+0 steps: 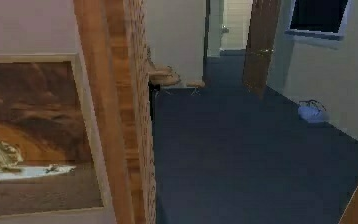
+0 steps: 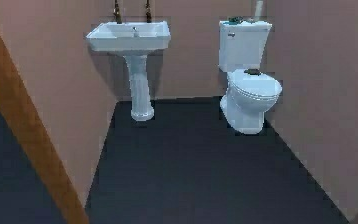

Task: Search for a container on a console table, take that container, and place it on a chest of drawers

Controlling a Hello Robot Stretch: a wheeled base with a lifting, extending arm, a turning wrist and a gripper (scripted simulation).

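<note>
I judge console table lies ahead along dark floor — not toilet side; jaws, I cannot tell.

One sink, one toilet

The forward view looked ahead and slightly down along a hallway's dark floor, set close against a wooden door frame on its left. The arm side view faced sideways into a bathroom, with the pedestal sink and toilet fairly near, past a wooden jamb at its left. Both views took in dark flooring.
</note>
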